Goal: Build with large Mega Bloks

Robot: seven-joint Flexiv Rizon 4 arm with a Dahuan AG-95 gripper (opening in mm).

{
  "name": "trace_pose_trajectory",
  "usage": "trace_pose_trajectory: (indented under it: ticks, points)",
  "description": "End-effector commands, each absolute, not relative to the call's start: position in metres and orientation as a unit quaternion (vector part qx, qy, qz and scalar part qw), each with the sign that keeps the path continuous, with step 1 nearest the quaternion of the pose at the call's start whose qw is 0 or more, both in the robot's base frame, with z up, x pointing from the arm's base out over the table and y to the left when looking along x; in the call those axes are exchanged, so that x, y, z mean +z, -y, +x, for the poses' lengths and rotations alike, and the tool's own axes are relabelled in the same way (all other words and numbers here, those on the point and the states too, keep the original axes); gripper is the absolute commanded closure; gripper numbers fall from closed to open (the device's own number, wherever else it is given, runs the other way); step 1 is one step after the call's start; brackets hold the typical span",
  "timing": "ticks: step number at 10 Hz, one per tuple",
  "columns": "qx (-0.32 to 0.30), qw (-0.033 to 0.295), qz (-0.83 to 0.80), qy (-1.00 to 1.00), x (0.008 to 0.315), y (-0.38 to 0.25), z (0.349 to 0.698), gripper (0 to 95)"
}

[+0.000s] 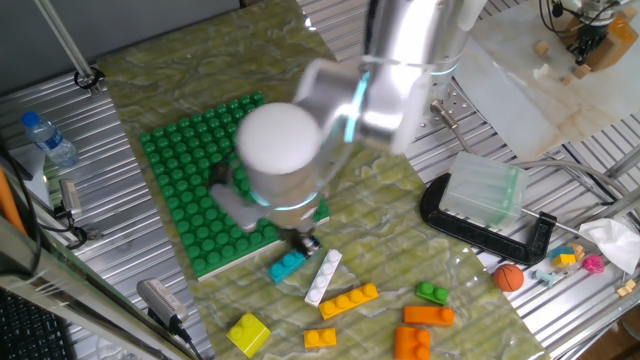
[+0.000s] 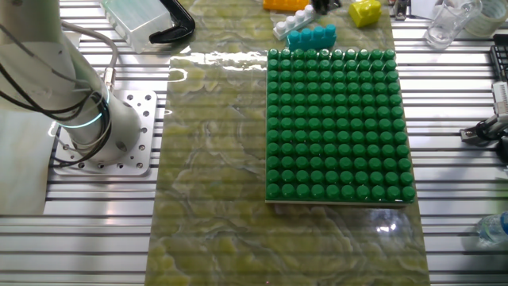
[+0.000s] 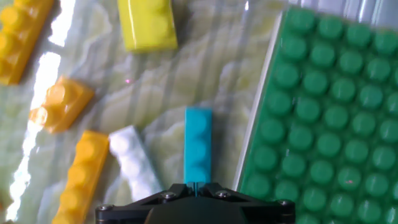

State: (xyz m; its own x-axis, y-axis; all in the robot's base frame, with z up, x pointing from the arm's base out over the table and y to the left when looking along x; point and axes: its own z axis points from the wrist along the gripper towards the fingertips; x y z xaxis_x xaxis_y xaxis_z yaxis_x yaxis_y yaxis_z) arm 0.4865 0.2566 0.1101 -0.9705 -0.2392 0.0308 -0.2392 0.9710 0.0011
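Looking down from our hand (image 3: 196,186), we see the teal brick (image 3: 198,146) lying flat on the marbled mat (image 3: 217,74), its long axis running toward twelve o'clock and its near end right at the hand's housing. Our fingers are closed; they are at the bottom edge of the hand view and hidden behind the arm in one fixed view.

At three o'clock of the teal brick sits the green baseplate (image 3: 323,118), its edge just beside the brick. At nine o'clock, just beside it, lies the white brick (image 3: 137,163), tilted, with a long yellow-orange brick (image 3: 84,174) beyond it. A short orange brick (image 3: 61,102) rests toward ten o'clock, a yellow brick (image 3: 147,25) near twelve, and another long yellow brick (image 3: 22,37) at the upper left corner.

From the other fixed view, the teal brick (image 2: 311,36) lies along the far edge of the baseplate (image 2: 337,127), with the white brick (image 2: 294,22) just behind it.
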Motion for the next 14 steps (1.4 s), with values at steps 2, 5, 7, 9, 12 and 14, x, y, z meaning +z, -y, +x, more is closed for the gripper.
trace_pose_trajectory:
  ticks: [2,5,7,9,12,14]
  points:
    - [-0.001,0.002,0.118,0.993,0.096,-0.253,0.487,19.0]
    - [-0.002,-0.002,0.102,0.995,0.082,-0.258,0.491,19.0]
    - [-0.001,-0.002,0.099,0.995,0.077,-0.257,0.492,19.0]
    - [-0.001,-0.005,0.099,0.995,0.068,-0.257,0.494,19.0]
    - [0.001,-0.006,0.100,0.995,0.064,-0.262,0.505,19.0]
    - [0.006,-0.001,0.103,0.995,0.061,-0.264,0.510,38.0]
